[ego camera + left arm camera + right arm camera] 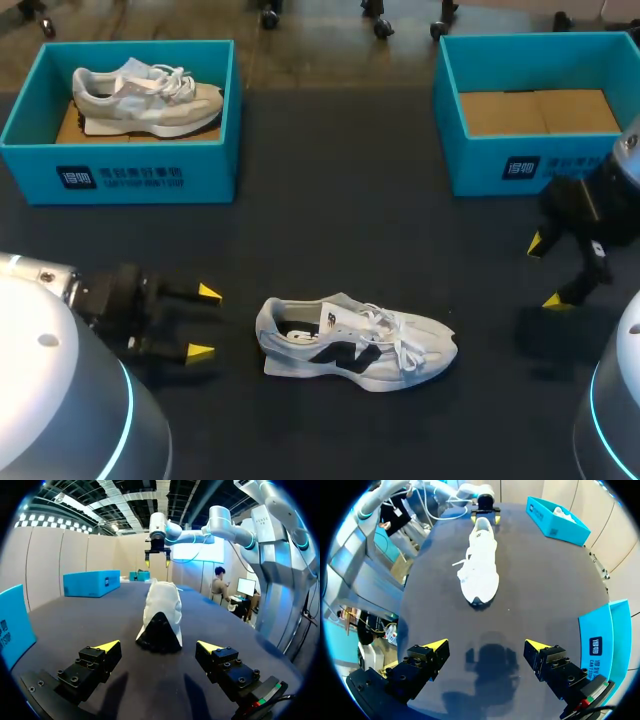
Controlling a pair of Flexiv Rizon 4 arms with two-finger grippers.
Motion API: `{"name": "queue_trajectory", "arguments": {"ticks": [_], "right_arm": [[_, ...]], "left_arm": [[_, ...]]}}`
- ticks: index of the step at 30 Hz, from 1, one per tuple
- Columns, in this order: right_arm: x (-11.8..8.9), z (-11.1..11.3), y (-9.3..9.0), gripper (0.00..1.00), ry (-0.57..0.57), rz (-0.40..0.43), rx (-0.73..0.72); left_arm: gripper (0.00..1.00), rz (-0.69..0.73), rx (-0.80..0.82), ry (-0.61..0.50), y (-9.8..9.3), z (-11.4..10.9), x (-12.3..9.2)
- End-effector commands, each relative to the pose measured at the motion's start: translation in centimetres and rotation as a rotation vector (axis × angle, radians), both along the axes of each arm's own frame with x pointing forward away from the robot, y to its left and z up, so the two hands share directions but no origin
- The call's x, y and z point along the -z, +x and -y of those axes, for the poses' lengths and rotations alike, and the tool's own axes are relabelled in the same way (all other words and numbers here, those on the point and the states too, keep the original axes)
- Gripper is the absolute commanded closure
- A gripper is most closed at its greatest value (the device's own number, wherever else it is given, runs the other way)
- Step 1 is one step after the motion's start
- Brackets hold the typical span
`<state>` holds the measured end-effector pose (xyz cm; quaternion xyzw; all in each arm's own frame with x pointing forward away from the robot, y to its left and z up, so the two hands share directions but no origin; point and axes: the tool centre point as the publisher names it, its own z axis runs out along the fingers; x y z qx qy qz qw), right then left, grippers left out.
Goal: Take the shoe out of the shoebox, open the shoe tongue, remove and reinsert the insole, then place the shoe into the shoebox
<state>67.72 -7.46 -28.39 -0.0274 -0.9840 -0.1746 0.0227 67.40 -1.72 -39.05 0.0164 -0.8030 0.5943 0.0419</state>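
Head view: grey shoe [145,97] in left shoebox [120,175], cardboard [540,112] in right shoebox [495,165].

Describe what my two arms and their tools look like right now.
Both the left arm and the right arm have rounded silver-grey shells with a glowing cyan ring at a joint. The left tool and the right tool are black, blocky, bolted bodies, each with two fingers ending in bright yellow wedge tips.

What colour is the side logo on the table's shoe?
The side logo is black; head view shows it best.
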Motion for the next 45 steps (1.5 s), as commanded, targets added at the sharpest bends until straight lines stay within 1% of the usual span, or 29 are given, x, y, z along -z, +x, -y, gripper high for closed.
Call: {"name": "queue_trajectory", "arguments": {"ticks": [1, 4, 16, 20, 25, 36, 45], "right_arm": [[0.1, 0.0, 0.0, 0.0, -0.002, 0.001, 0.0], [0.1, 0.0, 0.0, 0.0, -0.002, 0.001, 0.0], [0.1, 0.0, 0.0, 0.0, -0.002, 0.001, 0.0], [0.1, 0.0, 0.0, 0.0, -0.002, 0.001, 0.0], [0.1, 0.0, 0.0, 0.0, -0.002, 0.001, 0.0], [0.1, 0.0, 0.0, 0.0, -0.002, 0.001, 0.0], [0.1, 0.0, 0.0, 0.0, -0.002, 0.001, 0.0]], "left_arm": [[0.0, -0.008, -0.002, -0.009, 0.2, 1.3, 0.6], [0.0, -0.027, 0.006, -0.014, 0.1, 2.1, 0.7], [0.0, -0.027, 0.006, -0.014, 0.1, 2.1, 0.7], [0.0, -0.029, 0.014, -0.044, 0.1, 2.5, 1.8], [0.0, -0.019, 0.002, -0.06, 0.2, 3.0, 2.2], [0.0, -0.025, 0.015, -0.066, 0.4, 5.6, 2.4], [0.0, -0.035, 0.025, -0.069, 0.0, 6.7, 2.5]]}}
